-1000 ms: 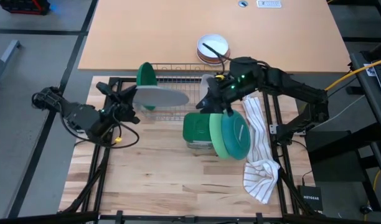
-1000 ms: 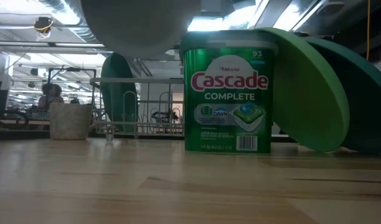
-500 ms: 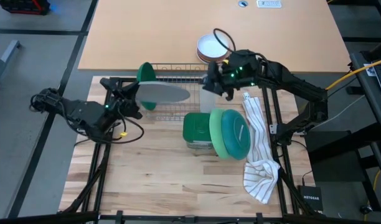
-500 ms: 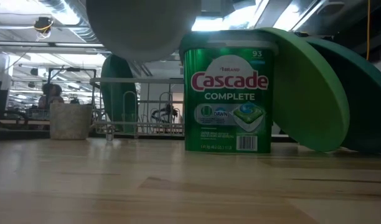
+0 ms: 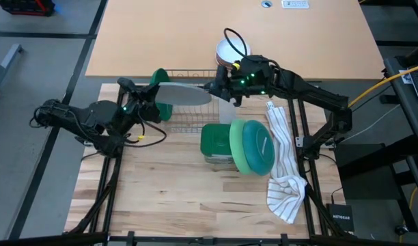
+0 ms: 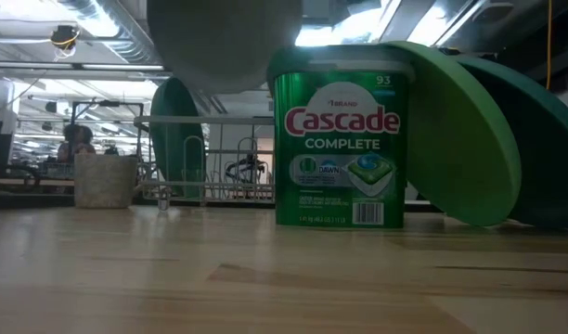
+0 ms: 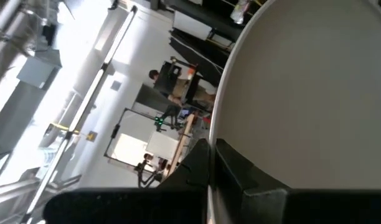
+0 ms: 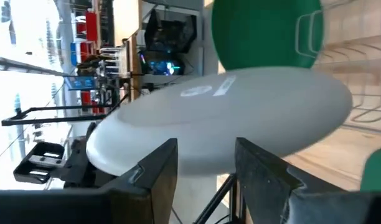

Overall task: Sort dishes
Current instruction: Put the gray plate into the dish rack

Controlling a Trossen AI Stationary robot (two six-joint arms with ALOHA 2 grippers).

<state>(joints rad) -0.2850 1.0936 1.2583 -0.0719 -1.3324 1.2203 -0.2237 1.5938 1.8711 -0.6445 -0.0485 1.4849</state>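
My left gripper [image 5: 146,104] is shut on a grey plate [image 5: 184,96], held in the air over the wire rack [image 5: 188,113]. The plate also shows in the low view [image 6: 224,42]. A dark green plate [image 5: 160,82] stands on edge in the rack. My right gripper [image 5: 219,87] is open at the grey plate's right rim, and that rim [image 8: 228,118] lies just ahead of its fingers. I cannot tell whether they touch it. A light green plate [image 5: 240,147] and a teal plate [image 5: 259,147] lean on a green detergent tub [image 5: 214,142]. A small pale mug [image 5: 227,109] stands by the rack. My left gripper pinches the grey plate's left rim [image 7: 225,134] between its two fingers, coming level from the table's left. The plate is lifted clear above the rack, tilted steeply, its far side reaching toward my right gripper.
A white striped towel [image 5: 284,164] lies along the table's right side. A stack of bowls, white on top [image 5: 233,53], sits on the far board. Bare wood lies in front of the tub toward the near edge.
My left gripper has carried the grey plate toward the table's far edge and a little right, over the rack. My right gripper has gone from above the light green plate toward the far edge, then left to the grey plate's right rim.
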